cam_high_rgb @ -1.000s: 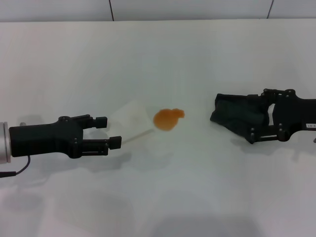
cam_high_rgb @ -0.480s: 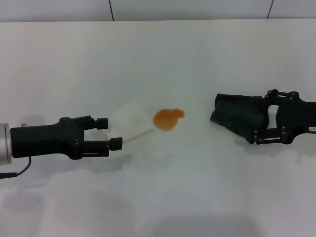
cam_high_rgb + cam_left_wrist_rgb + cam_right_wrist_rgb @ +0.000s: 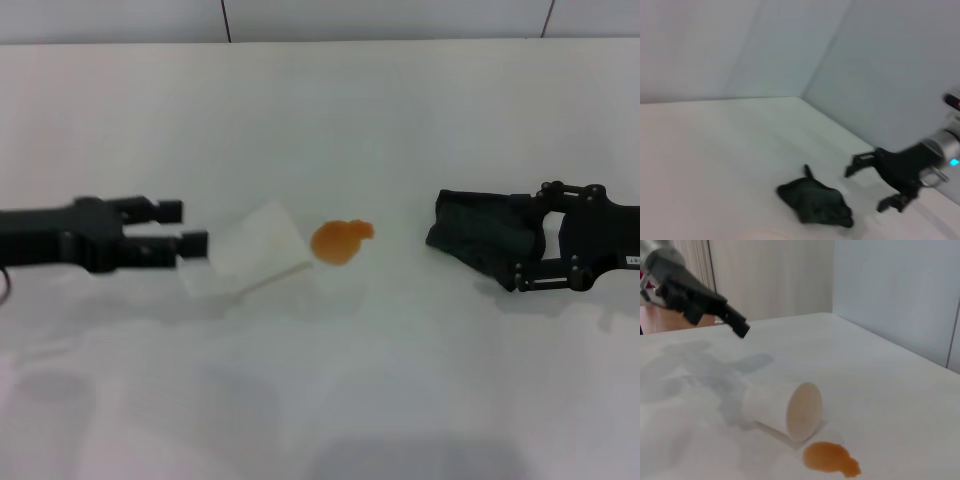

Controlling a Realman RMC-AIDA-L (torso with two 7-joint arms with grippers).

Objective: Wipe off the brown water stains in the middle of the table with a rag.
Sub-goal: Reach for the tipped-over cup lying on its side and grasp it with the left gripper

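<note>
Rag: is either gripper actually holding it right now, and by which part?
Nothing is held. The right gripper is open beside the rag, which lies on the table. The left gripper is open too, clear of the tipped cup.

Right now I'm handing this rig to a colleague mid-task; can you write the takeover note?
Left gripper: open, empty, raised off the table's left side beside the tipped white cup.
Right gripper: open, above and just short of the rag's right end, not closed on it.
Brown water stains: mid-table, between cup and rag, intact.
Done: right gripper positioned near the rag.
Left: grasp the rag, wipe the stain.
</note>
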